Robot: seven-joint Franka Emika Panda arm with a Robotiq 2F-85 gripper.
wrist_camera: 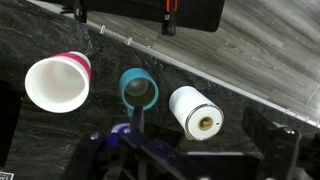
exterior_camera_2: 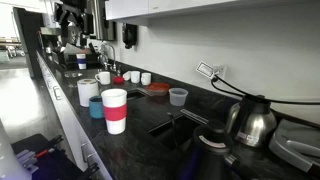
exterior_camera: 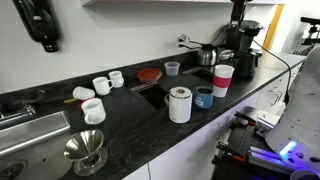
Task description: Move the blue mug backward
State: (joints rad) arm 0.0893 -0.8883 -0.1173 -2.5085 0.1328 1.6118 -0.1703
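Note:
The blue mug [wrist_camera: 139,89] stands upright on the black counter, its handle towards the bottom of the wrist view. It also shows in both exterior views [exterior_camera: 204,97] [exterior_camera_2: 97,107]. A white canister [wrist_camera: 195,110] [exterior_camera: 180,104] stands close beside it on one side. A white-and-pink cup [wrist_camera: 58,81] [exterior_camera: 223,80] [exterior_camera_2: 115,110] stands on the other side. My gripper [wrist_camera: 125,14] is high above the three and looks down on them. Its two fingers show in the lower part of the wrist view. They are spread apart with nothing between them.
A small grey cup [exterior_camera: 172,68] [exterior_camera_2: 178,96], a red lid [exterior_camera: 148,75] and white mugs [exterior_camera: 100,85] stand farther back. A metal funnel [exterior_camera: 85,150] and a sink [exterior_camera: 20,125] are at one end. A kettle [exterior_camera_2: 250,120] and a coffee machine [exterior_camera: 243,45] are at the other.

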